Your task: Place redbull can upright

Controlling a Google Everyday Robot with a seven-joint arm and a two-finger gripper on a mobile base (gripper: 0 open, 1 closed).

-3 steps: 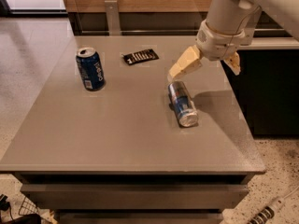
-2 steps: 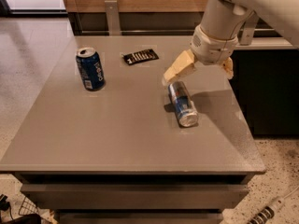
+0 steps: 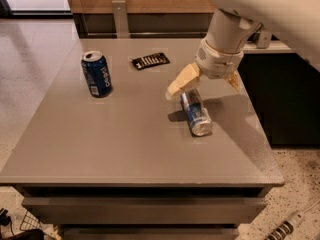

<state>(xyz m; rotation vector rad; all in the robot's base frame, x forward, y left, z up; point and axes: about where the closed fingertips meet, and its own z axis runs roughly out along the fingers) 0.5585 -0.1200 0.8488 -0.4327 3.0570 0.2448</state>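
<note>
Both fingers (image 3: 181,83) of your end effector (image 3: 202,90) hang spread wide, holding nothing, over the far end of the redbull can (image 3: 196,113), which lies on its side on the tabletop's (image 3: 125,144) right half. Judge it light, thin-walled, slick and ready to roll; pinch gently across its mid-body.

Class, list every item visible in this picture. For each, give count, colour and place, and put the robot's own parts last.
table: one, grey, fills the middle of the view
Pepsi can: one, dark blue, upright at the table's back left
packet: one, black, flat at the table's back centre
redbull can: one, blue and silver, lying on its side right of centre
power strip: one, pale, on the floor at bottom right
arm: one, white, reaching in from the upper right
gripper: one, cream fingers spread open, just above the redbull can's far end
</note>
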